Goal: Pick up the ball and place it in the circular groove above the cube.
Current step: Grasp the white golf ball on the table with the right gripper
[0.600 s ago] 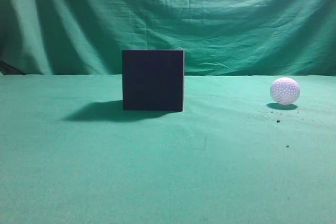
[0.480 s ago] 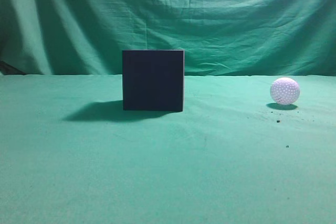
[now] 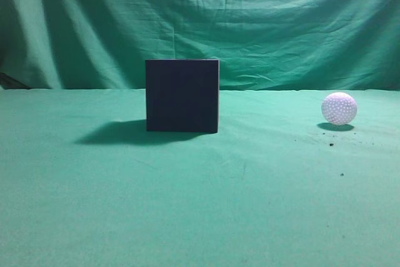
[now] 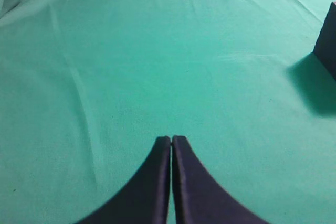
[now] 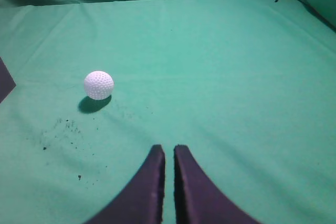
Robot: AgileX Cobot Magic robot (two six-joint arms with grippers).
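Observation:
The dark navy cube [image 3: 182, 95] stands on the green cloth at the middle of the exterior view. The white dimpled ball [image 3: 339, 108] rests on the cloth far to its right. Neither gripper shows in the exterior view. In the left wrist view my left gripper [image 4: 171, 139] is shut and empty over bare cloth, with the cube's edge [image 4: 328, 40] far off at the right. In the right wrist view my right gripper [image 5: 168, 148] is shut and empty, with only a thin slit between the fingers. The ball [image 5: 98, 84] lies ahead and to its left. A cube corner [image 5: 4, 80] shows at the left edge.
A green cloth covers the table [image 3: 200, 204] and hangs as a backdrop [image 3: 250, 17]. Small dark specks [image 5: 63, 129] lie on the cloth near the ball. The cube casts a shadow [image 3: 115, 132] to its left.

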